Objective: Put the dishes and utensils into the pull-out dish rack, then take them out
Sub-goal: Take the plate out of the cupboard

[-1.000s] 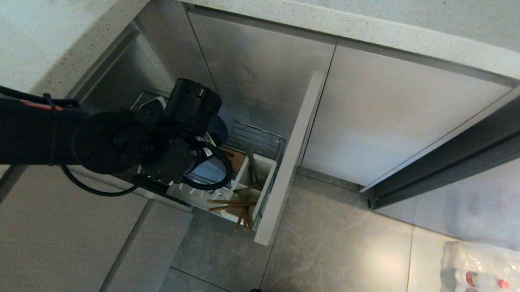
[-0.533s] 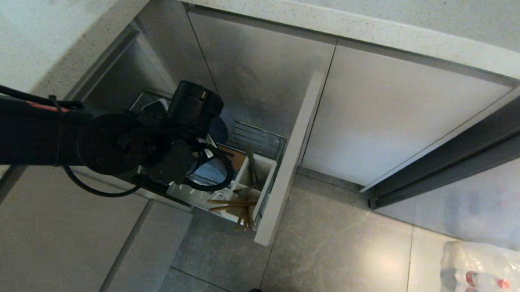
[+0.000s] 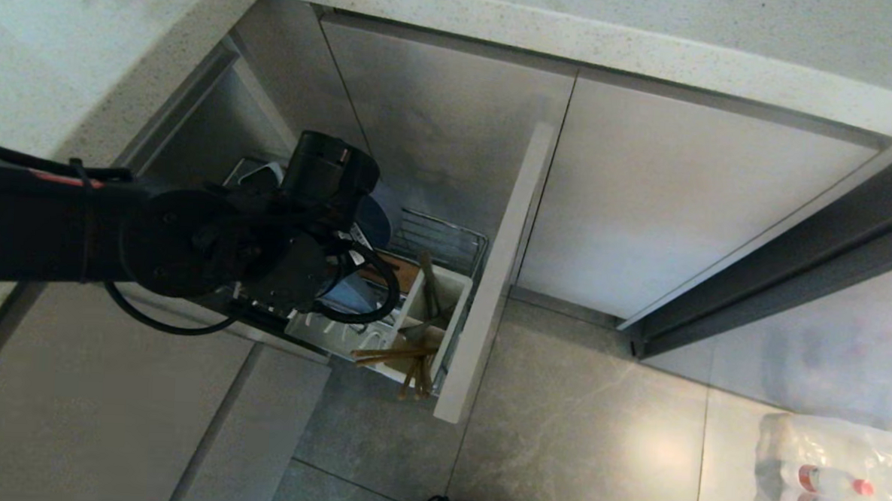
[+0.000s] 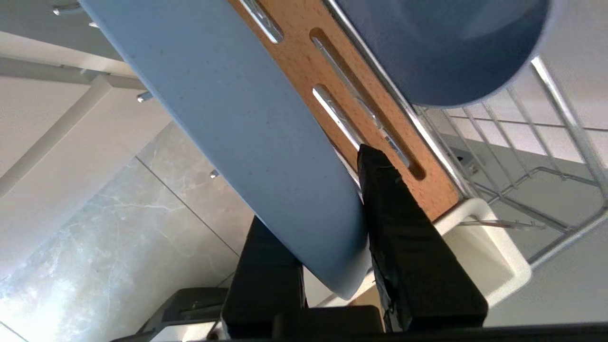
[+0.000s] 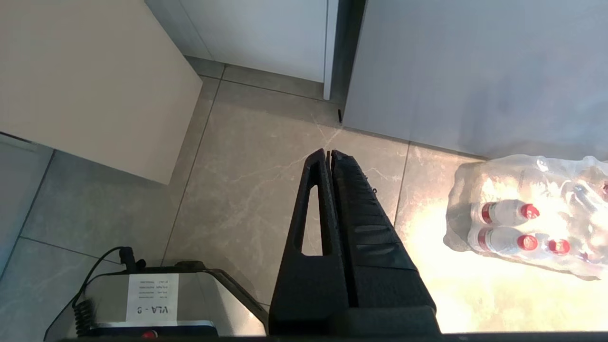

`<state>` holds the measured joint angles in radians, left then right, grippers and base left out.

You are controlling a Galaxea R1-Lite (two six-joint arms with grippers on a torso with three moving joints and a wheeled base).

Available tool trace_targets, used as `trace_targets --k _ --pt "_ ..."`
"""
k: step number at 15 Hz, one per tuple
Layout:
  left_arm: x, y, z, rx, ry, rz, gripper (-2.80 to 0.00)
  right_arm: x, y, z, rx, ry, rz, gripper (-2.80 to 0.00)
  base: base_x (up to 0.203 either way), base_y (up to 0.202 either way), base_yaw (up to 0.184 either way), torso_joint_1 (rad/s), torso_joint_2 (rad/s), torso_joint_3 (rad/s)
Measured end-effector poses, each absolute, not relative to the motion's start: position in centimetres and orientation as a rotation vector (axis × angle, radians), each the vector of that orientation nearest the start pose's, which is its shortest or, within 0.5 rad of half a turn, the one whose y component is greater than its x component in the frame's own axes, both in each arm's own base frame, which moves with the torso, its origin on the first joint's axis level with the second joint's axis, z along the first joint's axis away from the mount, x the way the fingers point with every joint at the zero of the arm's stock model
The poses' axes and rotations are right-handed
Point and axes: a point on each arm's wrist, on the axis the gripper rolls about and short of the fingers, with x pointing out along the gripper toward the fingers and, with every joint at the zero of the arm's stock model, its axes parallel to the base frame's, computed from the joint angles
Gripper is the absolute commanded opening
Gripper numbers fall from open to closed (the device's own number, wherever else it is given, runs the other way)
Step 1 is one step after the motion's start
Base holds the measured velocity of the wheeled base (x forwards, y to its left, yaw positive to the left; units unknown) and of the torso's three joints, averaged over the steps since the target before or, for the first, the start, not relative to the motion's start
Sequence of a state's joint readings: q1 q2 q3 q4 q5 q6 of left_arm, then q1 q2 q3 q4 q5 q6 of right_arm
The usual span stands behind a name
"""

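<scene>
1. The left tool (image 4: 332, 228) is reaching down into the pull-out dish rack (image 3: 446, 239), its 2 fingers (image 4: 413, 266) pinching the rim of the light-blue plate (image 4: 247, 123), 1 on each face.
2. The plate is standing on edge in the rack, just beside the brown slotted wooden strip (image 4: 361, 99); the blue-grey bowl (image 4: 446, 47) is sitting on the far side of that strip, over the chrome wires.
3. In the head view the left arm (image 3: 190, 243) and its cable are covering most of the rack, so only a sliver of the plate (image 3: 350, 295) and the bowl (image 3: 376, 221) is showing.
4. The chopsticks (image 3: 389, 351) are lying across the white utensil caddy (image 3: 456, 285), their tips sticking past its edge; a slim utensil (image 3: 430, 275), likely the fork, is leaning in the caddy.
5. The rack's beige front panel (image 3: 493, 283) is standing out from the cabinet doors (image 3: 682, 193) beneath the surface (image 3: 576, 38).
6. The right tool (image 5: 330, 156) is hanging over the floor tiles with its fingers pressed together, near a wrapped pack of bottles (image 5: 527, 228).
</scene>
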<state>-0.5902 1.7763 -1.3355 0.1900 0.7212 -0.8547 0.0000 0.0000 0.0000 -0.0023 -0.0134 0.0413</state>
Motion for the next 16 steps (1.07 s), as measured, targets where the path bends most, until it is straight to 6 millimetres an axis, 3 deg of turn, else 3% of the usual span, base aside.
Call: trace_targets --k 5,11,16 --pt "26.0 -16.9 25.7 -0.481 0.356 0.267 -2.80 -2.3 0.0 7.6 0.041 -0.003 -0.013 -2.80 0.000 0.000 0.000 0.000 0.00 0.000" --pt "19.8 -17.0 30.7 -0.547 0.269 0.084 -2.80 -2.3 0.0 7.6 0.041 -0.003 -0.013 -2.80 0.000 0.000 0.000 0.000 0.00 0.000" --pt "15.0 -17.9 32.6 -0.570 0.260 -0.088 -2.80 -2.3 0.0 7.6 0.041 -0.003 -0.013 -2.80 0.000 0.000 0.000 0.000 0.00 0.000"
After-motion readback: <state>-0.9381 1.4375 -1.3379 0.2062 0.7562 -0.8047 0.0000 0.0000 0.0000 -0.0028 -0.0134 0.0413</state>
